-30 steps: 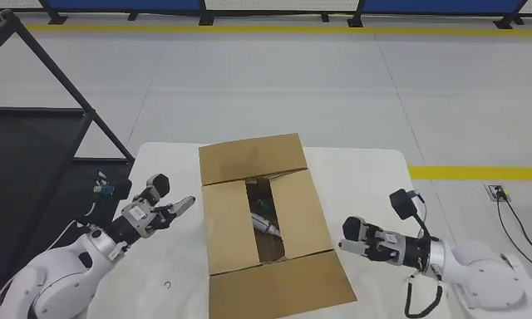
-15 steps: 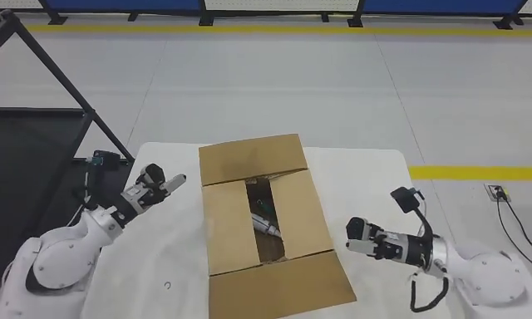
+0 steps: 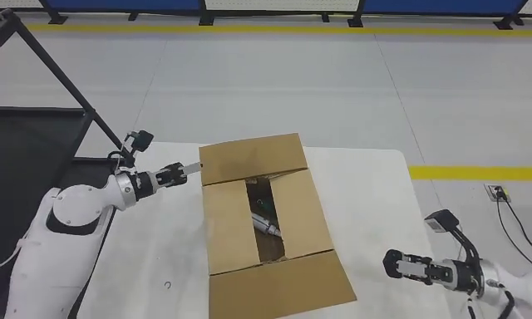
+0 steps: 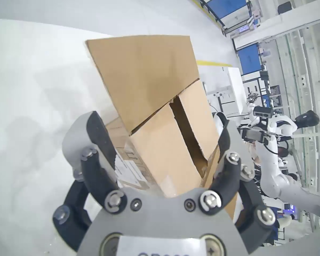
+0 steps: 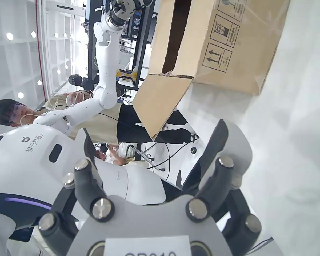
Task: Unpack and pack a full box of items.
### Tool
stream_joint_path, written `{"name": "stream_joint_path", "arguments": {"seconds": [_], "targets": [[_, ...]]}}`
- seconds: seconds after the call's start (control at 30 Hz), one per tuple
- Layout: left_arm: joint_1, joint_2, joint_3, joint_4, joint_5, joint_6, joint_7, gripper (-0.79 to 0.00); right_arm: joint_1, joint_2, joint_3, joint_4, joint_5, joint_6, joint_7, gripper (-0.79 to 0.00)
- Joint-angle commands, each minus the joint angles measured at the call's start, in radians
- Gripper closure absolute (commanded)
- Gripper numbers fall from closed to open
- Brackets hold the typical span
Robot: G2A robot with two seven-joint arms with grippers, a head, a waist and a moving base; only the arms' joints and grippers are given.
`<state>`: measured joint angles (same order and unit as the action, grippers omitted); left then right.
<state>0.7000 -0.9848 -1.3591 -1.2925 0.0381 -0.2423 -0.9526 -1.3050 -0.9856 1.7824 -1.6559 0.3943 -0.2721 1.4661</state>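
Box (image 3: 264, 219), top view: just ahead of left gripper (image 3: 189, 169), well apart from right gripper (image 3: 395, 263).
Far flap (image 4: 146, 75), left wrist view: straight ahead of spread, empty fingers.
Right wrist view: fingers spread, empty.
Handling: probably stiff, light cardboard; pinch a flap edge.

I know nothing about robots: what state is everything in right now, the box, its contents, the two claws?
Brown cardboard box: upright on the white table, end flaps spread out, side flaps folded in, gap between.
Items inside the box: lying inside, partly seen through the gap.
Left gripper: open, empty, by the far flap's corner.
Right gripper: open, empty, apart from the box.
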Motion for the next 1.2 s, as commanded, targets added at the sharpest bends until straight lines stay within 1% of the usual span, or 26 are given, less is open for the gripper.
{"name": "stream_joint_path", "arguments": {"seconds": [0.0, 0.17, 0.27, 0.37, 0.47, 0.63, 0.8, 0.9, 1.0, 1.1, 1.17], "targets": [[-0.001, 0.0, 0.0, 0.0, 0.0, 0.0, 0.009, -0.785, 0.0, 0.0, 0.0, 0.0, 0.0, 0.0, 0.0, -0.785], [0.006, -0.001, 0.005, -0.002, -0.003, 0.002, 0.022, -0.785, -0.001, 0.0, -0.002, -0.002, 0.002, 0.002, -0.006, -0.785], [-0.009, -0.01, 0.029, 0.037, -0.05, 0.029, 0.039, -0.785, -0.003, 0.001, -0.027, -0.013, 0.019, 0.041, -0.007, -0.785], [-0.05, -0.021, 0.072, 0.108, -0.062, 0.026, 0.042, -0.785, 0.01, 0.006, -0.057, -0.001, 0.033, 0.083, 0.053, -0.785], [-0.099, -0.038, 0.127, 0.199, -0.065, -0.001, 0.059, -0.785, 0.02, 0.01, -0.092, 0.036, 0.053, 0.109, 0.07, -0.785], [-0.177, -0.073, 0.216, 0.339, -0.098, -0.054, 0.071, -0.785, 0.017, 0.017, -0.153, 0.069, 0.068, 0.11, 0.07, -0.785], [-0.239, -0.102, 0.272, 0.434, -0.12, -0.125, 0.099, -0.785, 0.018, 0.027, -0.211, 0.088, 0.113, 0.097, 0.07, -0.785], [-0.262, -0.113, 0.283, 0.466, -0.138, -0.178, 0.12, -0.785, 0.027, 0.034, -0.25, 0.086, 0.143, 0.08, 0.07, -0.785], [-0.271, -0.114, 0.275, 0.484, -0.15, -0.228, 0.129, -0.785, 0.041, 0.042, -0.28, 0.084, 0.173, 0.062, 0.07, -0.785], [-0.268, -0.109, 0.256, 0.476, -0.159, -0.26, 0.131, -0.785, 0.054, 0.049, -0.303, 0.072, 0.223, 0.051, 0.07, -0.785], [-0.259, -0.103, 0.242, 0.453, -0.155, -0.282, 0.127, -0.785, 0.062, 0.055, -0.315, 0.06, 0.259, 0.048, 0.07, -0.785]]}}
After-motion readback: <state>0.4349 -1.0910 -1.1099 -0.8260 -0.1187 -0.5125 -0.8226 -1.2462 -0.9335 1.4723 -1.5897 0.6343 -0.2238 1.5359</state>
